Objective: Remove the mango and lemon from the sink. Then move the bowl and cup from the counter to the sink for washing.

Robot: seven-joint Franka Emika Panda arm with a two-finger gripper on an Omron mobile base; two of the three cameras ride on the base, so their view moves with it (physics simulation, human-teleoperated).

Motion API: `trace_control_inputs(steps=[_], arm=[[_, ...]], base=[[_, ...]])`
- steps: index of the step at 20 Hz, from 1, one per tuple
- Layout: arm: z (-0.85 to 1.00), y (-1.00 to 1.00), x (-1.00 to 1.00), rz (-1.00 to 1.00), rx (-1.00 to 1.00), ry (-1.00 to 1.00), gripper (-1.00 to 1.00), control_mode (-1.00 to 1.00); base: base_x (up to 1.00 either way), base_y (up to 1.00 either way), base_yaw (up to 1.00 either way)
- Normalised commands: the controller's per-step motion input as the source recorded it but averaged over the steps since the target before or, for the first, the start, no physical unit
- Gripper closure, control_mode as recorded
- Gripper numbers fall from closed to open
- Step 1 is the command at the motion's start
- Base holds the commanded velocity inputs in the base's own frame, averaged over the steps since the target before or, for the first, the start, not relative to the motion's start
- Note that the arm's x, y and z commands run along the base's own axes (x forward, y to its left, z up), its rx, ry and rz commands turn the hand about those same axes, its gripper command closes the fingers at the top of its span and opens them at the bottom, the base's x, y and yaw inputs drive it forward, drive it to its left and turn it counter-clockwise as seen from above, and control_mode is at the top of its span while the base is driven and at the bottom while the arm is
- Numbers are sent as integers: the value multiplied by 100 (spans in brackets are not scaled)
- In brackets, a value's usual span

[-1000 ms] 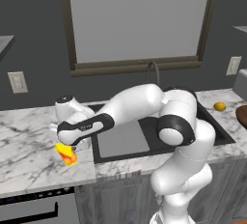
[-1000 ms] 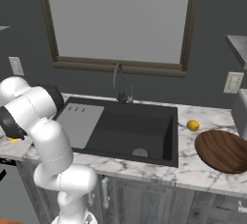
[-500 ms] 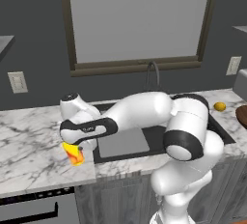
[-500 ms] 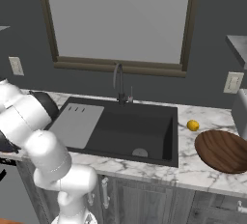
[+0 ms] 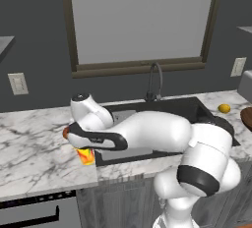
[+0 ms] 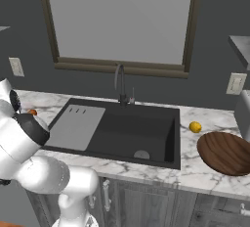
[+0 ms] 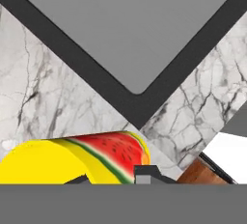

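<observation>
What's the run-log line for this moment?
gripper: shut on yellow tumbler cup | cup: over white marble counter, left of black sink | yellow lemon, brown wooden bowl: on counter

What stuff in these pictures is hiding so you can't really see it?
- Cup: left base view, the hand covers its top; hand view, the bottom edge cuts it off.
- Gripper: hand view, just the fingertips peek up, so the grip itself is hidden.
- Mango: right base view, the arm hides most of it.
- Bowl: right base view, the right edge clips it.
- Lemon: left base view, too small for detail.
</observation>
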Motion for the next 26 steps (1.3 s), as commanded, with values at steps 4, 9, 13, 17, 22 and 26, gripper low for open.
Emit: trace_control_inputs(steps=[4, 9, 13, 17, 22, 26], arm=[[22, -38, -11, -3, 0, -9, 100, -100], [24, -39, -8, 0, 0, -5, 100, -100], [24, -40, -3, 0, 0, -2, 100, -100], [22, -42, 0, 0, 0, 0, 100, -100], [16, -43, -4, 7, 0, 0, 100, -100], [12, -44, -4, 11, 0, 0, 100, -100]], base=[[0, 0, 0], [0, 0, 0], [0, 0, 0], [0, 0, 0], [0, 0, 0], [0, 0, 0]])
